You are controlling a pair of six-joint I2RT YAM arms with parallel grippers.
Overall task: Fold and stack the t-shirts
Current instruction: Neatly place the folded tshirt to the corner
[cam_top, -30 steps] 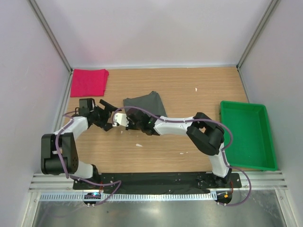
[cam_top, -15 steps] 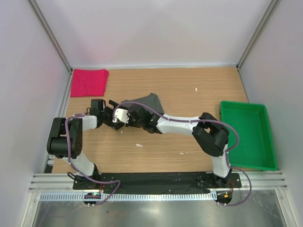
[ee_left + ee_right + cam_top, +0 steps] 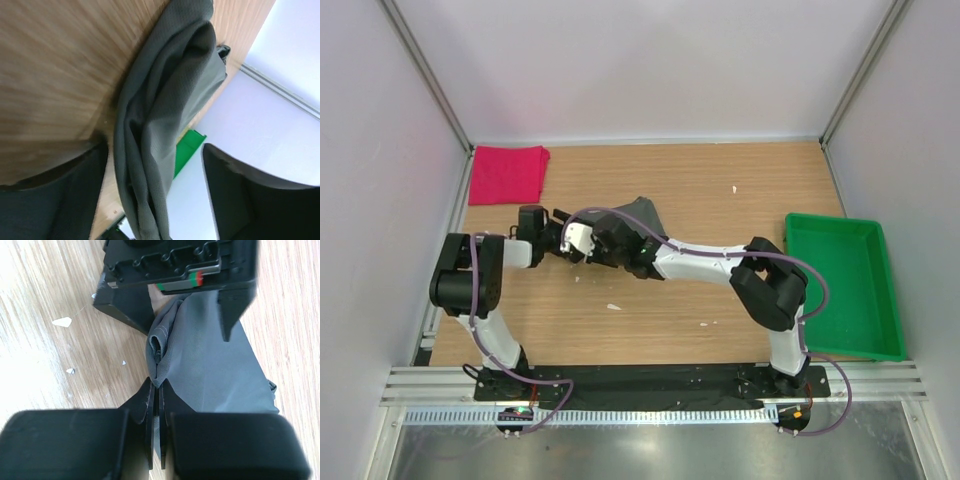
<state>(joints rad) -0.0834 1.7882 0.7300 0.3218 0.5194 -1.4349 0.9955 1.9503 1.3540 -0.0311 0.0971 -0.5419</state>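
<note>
The right tool (image 3: 156, 407) is pinched shut on a thin, bunched fold at the edge of the grey shirt (image 3: 215, 365). It holds that edge just off the worktop (image 3: 720, 300), which I take to be so the other arm can reach it.

The left tool (image 3: 155, 165) faces it closely. Its jaws stand wide, with one finger on either side of the raised fold, and it has not gripped the cloth. This looks like the set-up for a hand-over, with the left tool taking the edge and the right letting go.

Behind the right tool the rest of the grey shirt trails back as a mostly smooth, folded panel, resting on the worktop near its middle. It is already compact, so its folding is largely done.

The red shirt (image 3: 507, 174) lies flat as a neat square in the far left corner, close to the left arm's wrist but well apart from the right arm. It is probably the base of the stack.

The tray (image 3: 835, 222) sits at the right edge and seems to play no part.
</note>
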